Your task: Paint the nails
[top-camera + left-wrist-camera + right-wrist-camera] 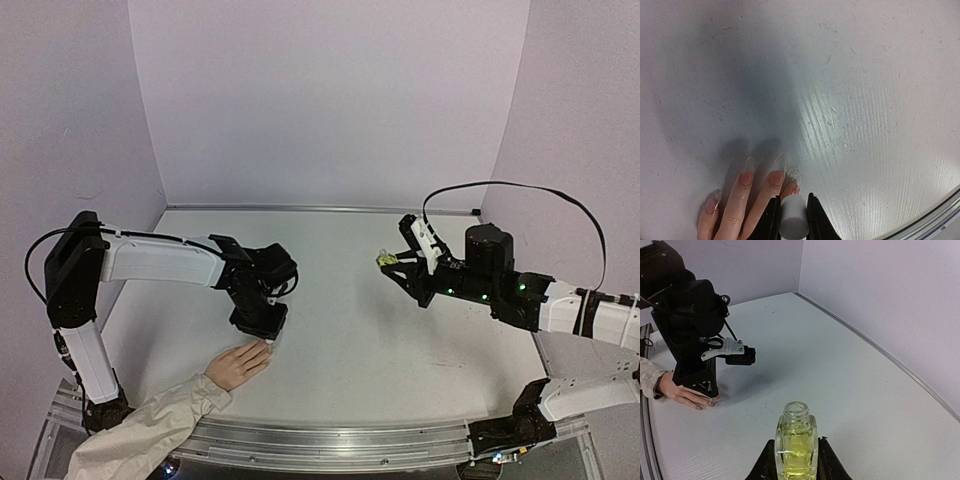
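Observation:
A pale peach hand (238, 366) with a beige sleeve (140, 432) lies flat at the table's near left. Its long clear nails (779, 161) point away in the left wrist view. My left gripper (268, 340) is shut on a white cap (793, 216) and holds it right over the fingertips, above one nail (794, 178); any brush under the cap is hidden. My right gripper (400, 263) is shut on a small open bottle of yellow-green polish (796, 444), held off the table at mid right; the bottle also shows in the top view (383, 260).
The white table (380, 330) is walled by pale panels at the back and sides. A metal rail (330, 440) runs along its near edge. The left arm (687, 325) stands over the hand in the right wrist view.

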`<state>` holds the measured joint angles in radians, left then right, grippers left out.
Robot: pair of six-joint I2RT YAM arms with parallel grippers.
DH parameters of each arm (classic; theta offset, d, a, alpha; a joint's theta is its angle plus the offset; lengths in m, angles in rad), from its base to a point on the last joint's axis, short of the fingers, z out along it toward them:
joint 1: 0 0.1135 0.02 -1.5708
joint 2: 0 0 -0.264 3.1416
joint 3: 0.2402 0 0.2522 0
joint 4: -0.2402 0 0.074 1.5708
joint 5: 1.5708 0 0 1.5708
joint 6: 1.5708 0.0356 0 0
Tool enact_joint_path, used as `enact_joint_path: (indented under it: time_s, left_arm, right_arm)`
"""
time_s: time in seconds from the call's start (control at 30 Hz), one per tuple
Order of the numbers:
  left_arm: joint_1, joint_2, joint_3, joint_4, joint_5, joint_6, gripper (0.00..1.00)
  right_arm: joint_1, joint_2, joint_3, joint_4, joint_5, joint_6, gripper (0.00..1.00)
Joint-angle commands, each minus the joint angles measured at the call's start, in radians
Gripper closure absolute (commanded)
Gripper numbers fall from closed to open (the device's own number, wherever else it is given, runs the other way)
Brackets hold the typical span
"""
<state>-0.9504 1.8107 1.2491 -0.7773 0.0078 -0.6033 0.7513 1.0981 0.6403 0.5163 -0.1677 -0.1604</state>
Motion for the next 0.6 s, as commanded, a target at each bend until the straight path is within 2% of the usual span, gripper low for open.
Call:
enact_joint_path:
  time_s: [0.0, 0.57]
  left_arm:
    - [-0.005, 0.008, 0.025, 0.007, 0.003, 0.0, 1.0]
    - [-0.005, 0.018, 0.031, 0.012, 0.003, 0.004, 1.0]
  right_arm:
    - [0.0, -0.004, 0.016, 0.056, -0.006, 0.0, 1.0]
    - [0.0, -0.005, 0.016, 0.056, -0.003, -0.001, 1.0]
